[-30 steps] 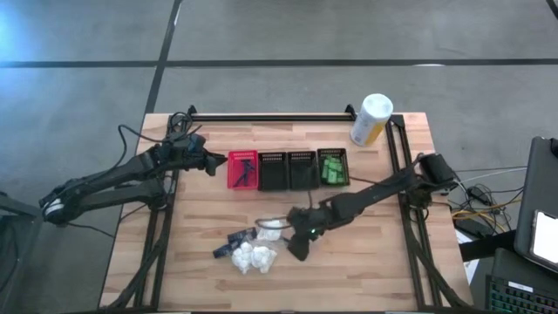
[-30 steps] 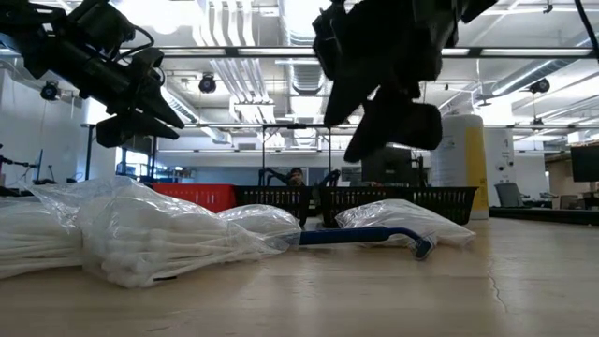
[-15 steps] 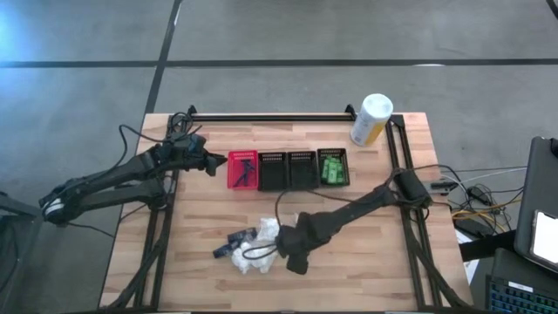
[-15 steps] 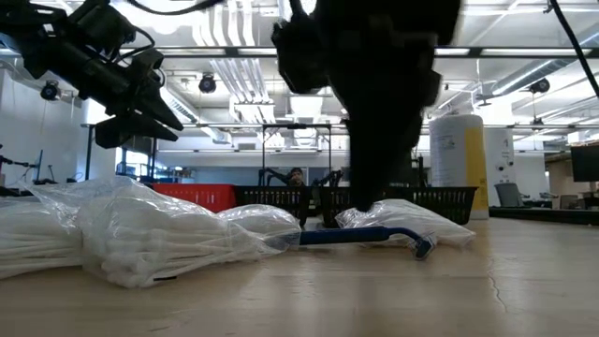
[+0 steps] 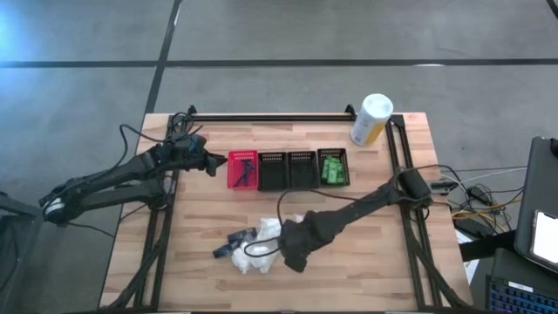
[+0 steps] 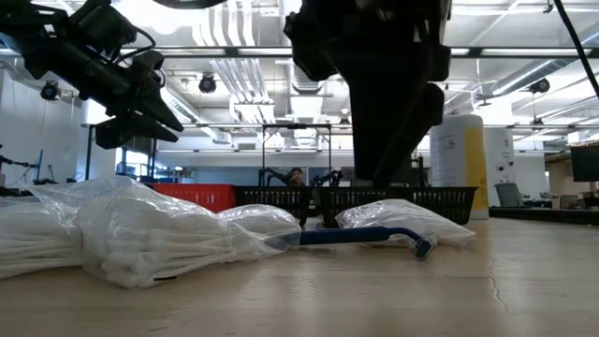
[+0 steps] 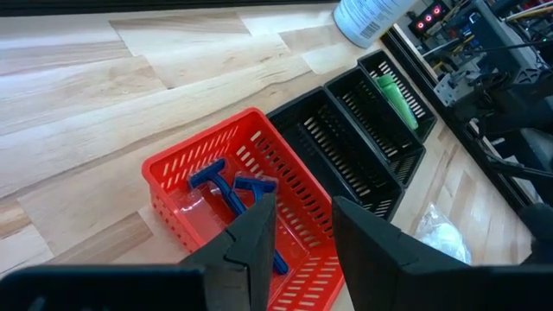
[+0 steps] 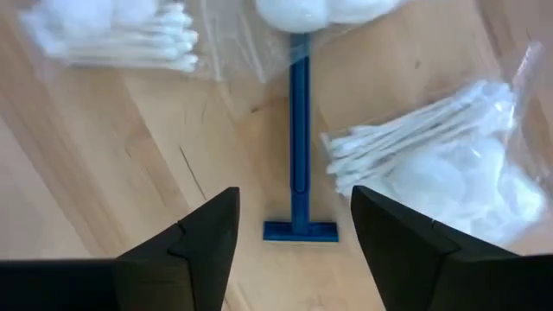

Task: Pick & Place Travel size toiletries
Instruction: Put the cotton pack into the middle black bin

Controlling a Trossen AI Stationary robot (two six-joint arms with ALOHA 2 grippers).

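Bright overhead light, backlit low-view arms.

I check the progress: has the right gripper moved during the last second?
Yes. In the high view the right gripper has shifted only a little, beside the white bundles; it now hangs open over the blue razor.

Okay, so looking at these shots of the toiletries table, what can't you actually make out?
- High view: the blue razor by the white bundles is hidden under the right arm.
- High view: contents of the red basket are too small; the left wrist view shows blue razors.
- Low view: the basket row sits behind the bundles, contents unseen.
- Right wrist view: bundles cut off by the edges.
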